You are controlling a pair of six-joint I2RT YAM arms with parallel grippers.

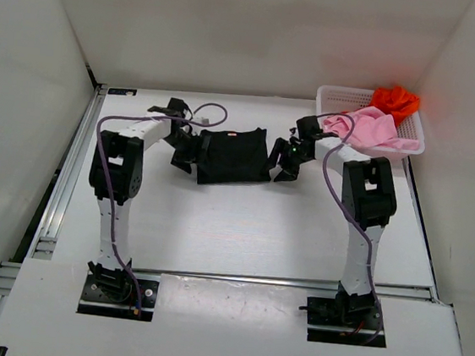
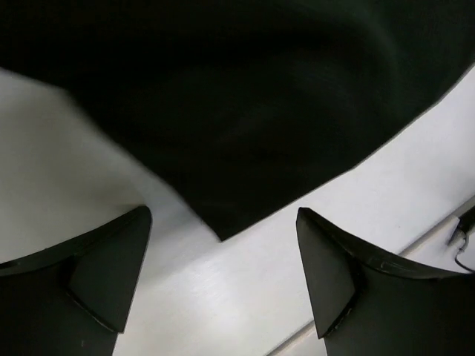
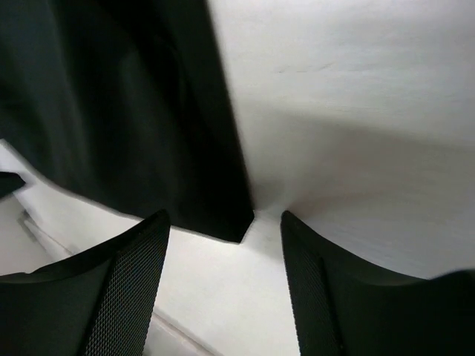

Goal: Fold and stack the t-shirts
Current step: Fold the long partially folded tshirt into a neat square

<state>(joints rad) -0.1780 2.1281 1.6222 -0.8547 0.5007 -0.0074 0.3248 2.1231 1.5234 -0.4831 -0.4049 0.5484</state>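
While the black t-shirt (image 1: 233, 156) lies flat on the white table (image 1: 240, 238) as a folded rectangle, towards the far side and about midway between the two arms, the left gripper (image 1: 183, 157) sits low at its left edge. The left wrist view shows its fingers (image 2: 111, 274) standing wide apart. A corner of the black cloth points into the gap between them, resting on the table, and neither finger pinches it.

On the shirt's right edge the right gripper (image 1: 287, 163) is equally low. Its fingers (image 3: 126, 289) are also spread. Another corner of the black cloth lies on the table between the tips, free of both.

Further right, in the far right corner of the table, stands a white mesh basket (image 1: 335, 95). The pink t-shirt (image 1: 370, 128) is heaped in it and spills over its near left rim, close to the right arm's wrist. The orange-red t-shirt (image 1: 396, 99) is bunched up at the far side of the basket, touching the pink one.
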